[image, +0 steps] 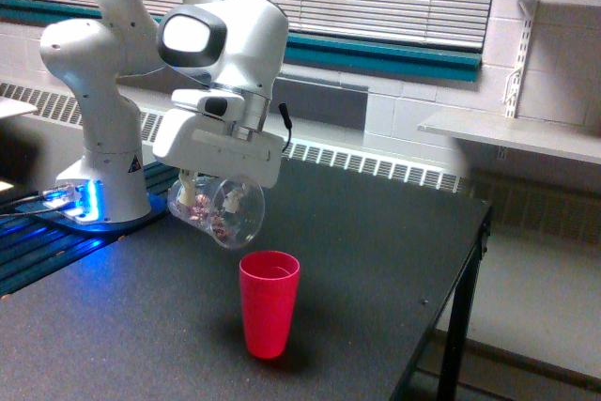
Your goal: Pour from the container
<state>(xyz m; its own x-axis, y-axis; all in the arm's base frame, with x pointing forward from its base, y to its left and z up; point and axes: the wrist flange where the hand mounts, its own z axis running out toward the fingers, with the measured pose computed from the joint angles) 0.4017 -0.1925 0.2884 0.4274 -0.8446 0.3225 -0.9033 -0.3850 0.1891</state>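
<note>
The container [218, 214] is a clear plastic cup with pinkish and white bits inside. It hangs tipped on its side, rim toward the exterior view's right and slightly down. My gripper [208, 194] is shut on it from the side, under the white hand. The container sits above and to the left of the red cup [269, 302], not over its mouth. The red cup stands upright on the dark table [376, 260]. My fingers are mostly hidden behind the container.
The arm's white base [99, 166] stands at the table's back left beside a blue-lit strip [56, 208]. The table's right edge [465, 279] drops to the floor. Window blinds and a wall shelf [512, 133] lie behind.
</note>
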